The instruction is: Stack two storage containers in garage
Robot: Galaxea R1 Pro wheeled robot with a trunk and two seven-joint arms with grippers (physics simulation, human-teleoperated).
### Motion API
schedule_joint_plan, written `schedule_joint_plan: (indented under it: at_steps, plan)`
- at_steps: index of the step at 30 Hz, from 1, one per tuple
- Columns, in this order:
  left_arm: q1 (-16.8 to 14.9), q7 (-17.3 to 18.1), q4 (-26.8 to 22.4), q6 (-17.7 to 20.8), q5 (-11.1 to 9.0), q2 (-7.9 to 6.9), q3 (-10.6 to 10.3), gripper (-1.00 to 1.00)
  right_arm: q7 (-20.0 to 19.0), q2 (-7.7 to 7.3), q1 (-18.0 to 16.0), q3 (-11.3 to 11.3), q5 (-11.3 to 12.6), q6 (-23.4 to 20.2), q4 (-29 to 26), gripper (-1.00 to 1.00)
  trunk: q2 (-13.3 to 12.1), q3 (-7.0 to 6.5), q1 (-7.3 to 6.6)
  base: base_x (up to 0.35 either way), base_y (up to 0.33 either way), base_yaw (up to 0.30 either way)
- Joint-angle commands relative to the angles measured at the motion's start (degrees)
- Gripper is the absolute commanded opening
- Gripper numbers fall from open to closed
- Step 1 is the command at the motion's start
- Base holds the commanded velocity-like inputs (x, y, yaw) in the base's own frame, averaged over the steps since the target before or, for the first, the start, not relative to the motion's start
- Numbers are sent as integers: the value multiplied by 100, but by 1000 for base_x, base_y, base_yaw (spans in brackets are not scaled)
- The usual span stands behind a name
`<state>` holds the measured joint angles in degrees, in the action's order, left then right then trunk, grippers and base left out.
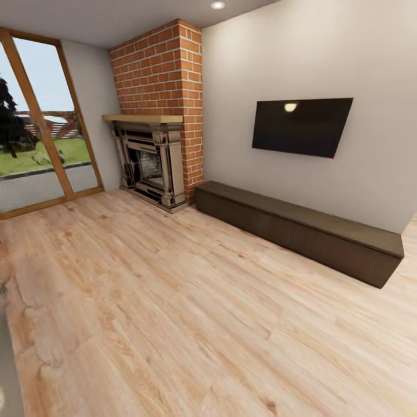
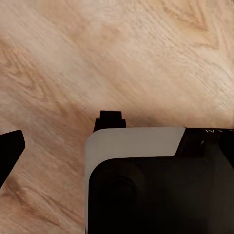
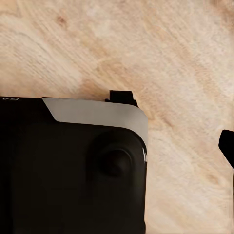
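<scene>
Storage containers unseen; living room's light wood plank floor point(image 1: 191, 301), brick fireplace point(image 1: 153, 156). Both grippers: open. Whole task seemingly remains.

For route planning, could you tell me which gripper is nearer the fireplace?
Likely left: the fireplace stands ahead-left. The left gripper and the right gripper both hang over floor, apart from it.
</scene>
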<state>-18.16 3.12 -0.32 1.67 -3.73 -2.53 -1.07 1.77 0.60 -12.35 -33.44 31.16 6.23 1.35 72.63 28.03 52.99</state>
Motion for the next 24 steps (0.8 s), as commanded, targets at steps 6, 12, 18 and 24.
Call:
schedule_joint_plan:
  at_steps: [6, 12, 18, 24]
  plan:
    - [-3, 22, -4, 18, -39, -1, -10, 100, 8, 7, -4, -48, 48, 27, 14, 100, 3, 5, 3, 321, 0, 270]
    - [-3, 22, -4, 18, -39, -1, -11, 100, 8, 10, -4, -48, 48, 27, 14, 100, 3, 5, 3, 321, 0, 270]
    - [-2, 22, -5, 18, -39, -1, -8, 100, 8, 10, -4, -48, 48, 27, 14, 100, 3, 5, 3, 321, 0, 269]
    - [-2, 22, -4, 18, -39, -1, -10, 100, 8, 10, -4, -48, 48, 27, 14, 100, 3, 5, 3, 321, 0, 270]
